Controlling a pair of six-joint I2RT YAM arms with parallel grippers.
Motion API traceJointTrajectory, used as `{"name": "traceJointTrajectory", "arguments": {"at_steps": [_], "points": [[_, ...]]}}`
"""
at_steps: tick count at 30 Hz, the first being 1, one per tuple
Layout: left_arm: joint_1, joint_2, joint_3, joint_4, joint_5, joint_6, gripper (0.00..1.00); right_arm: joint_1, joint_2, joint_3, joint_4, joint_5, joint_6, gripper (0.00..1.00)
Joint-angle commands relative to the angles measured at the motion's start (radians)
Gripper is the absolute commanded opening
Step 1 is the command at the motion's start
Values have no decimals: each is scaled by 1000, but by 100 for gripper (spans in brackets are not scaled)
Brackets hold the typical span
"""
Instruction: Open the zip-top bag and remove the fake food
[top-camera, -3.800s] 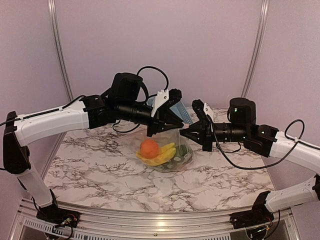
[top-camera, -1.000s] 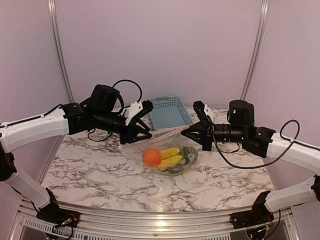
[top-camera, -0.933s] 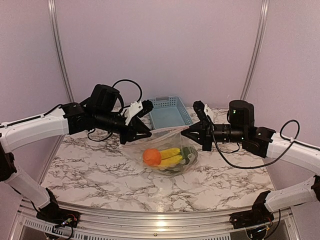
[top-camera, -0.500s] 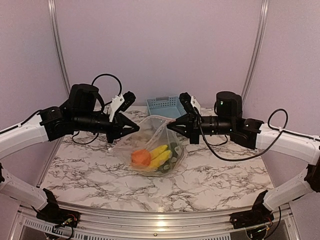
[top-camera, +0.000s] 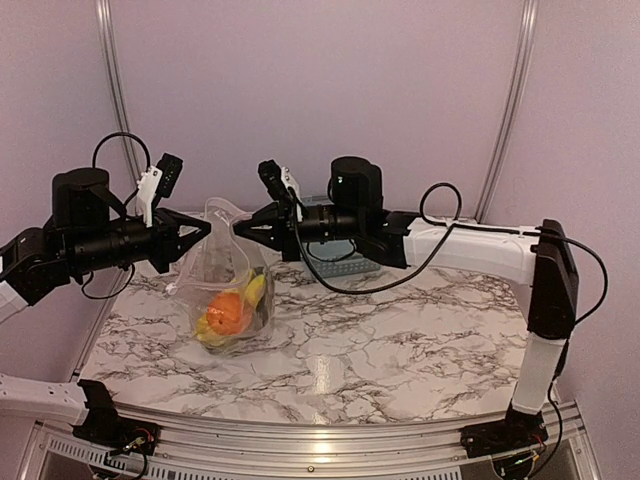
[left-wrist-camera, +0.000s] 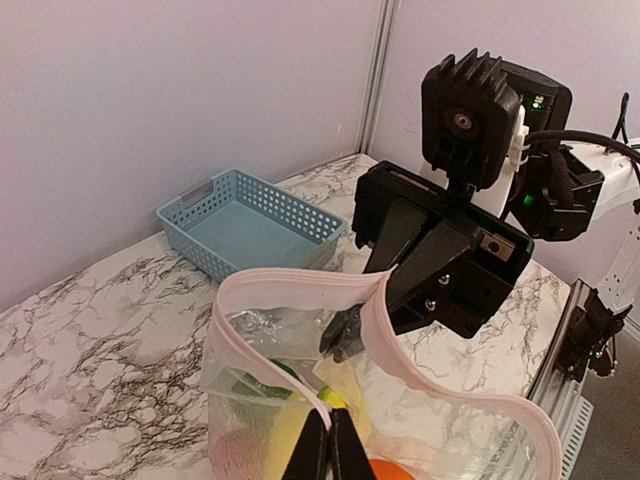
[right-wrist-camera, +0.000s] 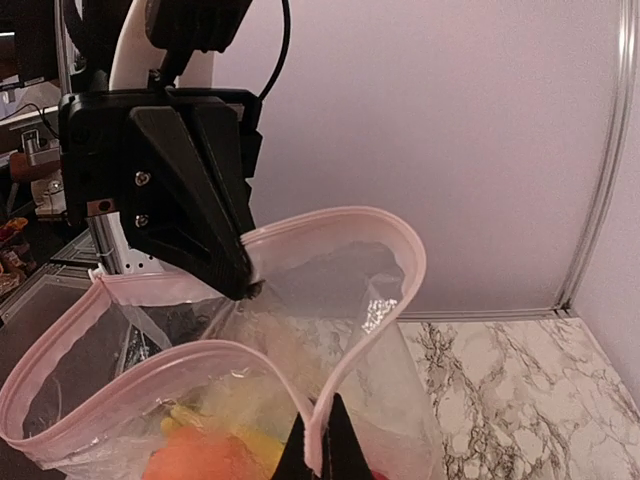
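The clear zip-top bag (top-camera: 222, 285) hangs upright over the left of the table, its pinkish-white zip strip (left-wrist-camera: 290, 288) pulled open into a wide loop. My left gripper (top-camera: 203, 228) is shut on the near-left lip (left-wrist-camera: 330, 438). My right gripper (top-camera: 242, 226) is shut on the opposite lip (right-wrist-camera: 320, 448). Fake food lies in the bag's bottom: an orange ball (top-camera: 228, 313), a yellow banana (top-camera: 253, 289), and a green piece (left-wrist-camera: 262, 380). The orange ball also shows in the right wrist view (right-wrist-camera: 190, 458). The yellow banana shows there beside it.
A light blue lattice basket (left-wrist-camera: 250, 225) stands at the back of the marbled table (top-camera: 400, 350), mostly behind my right arm in the top view (top-camera: 350, 268). Metal frame posts (top-camera: 510, 100) rise at the back corners.
Both arms have swung left and lifted the bag from the table's middle to its left side. The bag's mouth has spread open and the food is still at the bottom.
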Motion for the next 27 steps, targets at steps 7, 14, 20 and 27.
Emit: {"name": "traceJointTrajectory", "arguments": {"at_steps": [7, 14, 20, 27], "points": [[15, -75, -57, -110, -222, -61, 0, 25, 361, 310, 316, -133, 318, 0], [15, 84, -180, 90, -96, -106, 0, -12, 324, 113, 384, -94, 329, 5], [13, 237, -219, 310, -29, -166, 0, -113, 175, -214, 491, -47, 368, 22], [-4, 389, -231, 452, 63, -224, 0, -160, -42, -444, 302, 81, 225, 44]]}}
